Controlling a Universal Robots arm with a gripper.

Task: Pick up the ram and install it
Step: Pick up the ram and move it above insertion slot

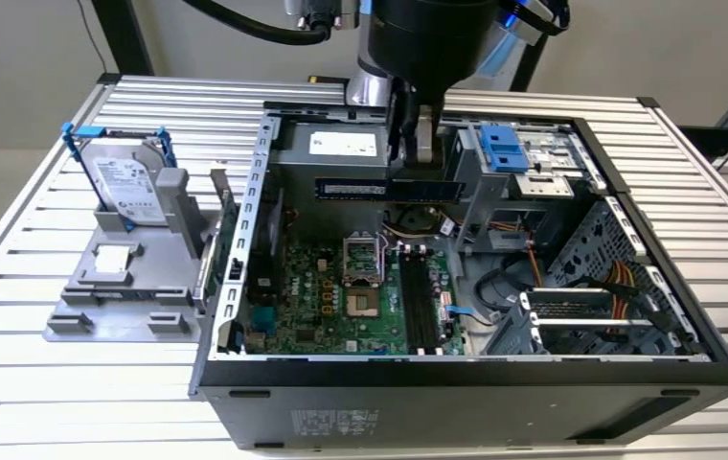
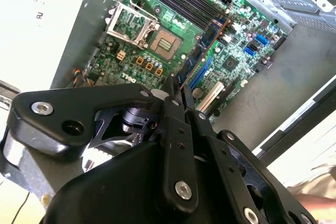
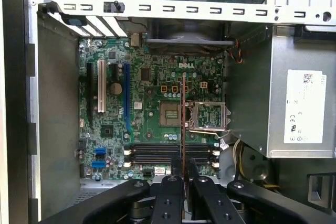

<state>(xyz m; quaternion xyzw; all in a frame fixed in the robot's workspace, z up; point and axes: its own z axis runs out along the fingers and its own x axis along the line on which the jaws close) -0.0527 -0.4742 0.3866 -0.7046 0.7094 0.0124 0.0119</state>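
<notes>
The gripper (image 1: 418, 165) hangs over the open computer case (image 1: 671, 369) on the slatted table (image 1: 32, 383), its jaws clamped on the ram (image 1: 353, 189) — held level, raised above the motherboard (image 1: 326, 297). In the first wrist view the ram shows edge-on — clear of the black memory slots (image 3: 157, 153).

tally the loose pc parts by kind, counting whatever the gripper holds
ram: 1, held in the gripper
hard drive: 1
expansion card: 1
total: 3
</notes>
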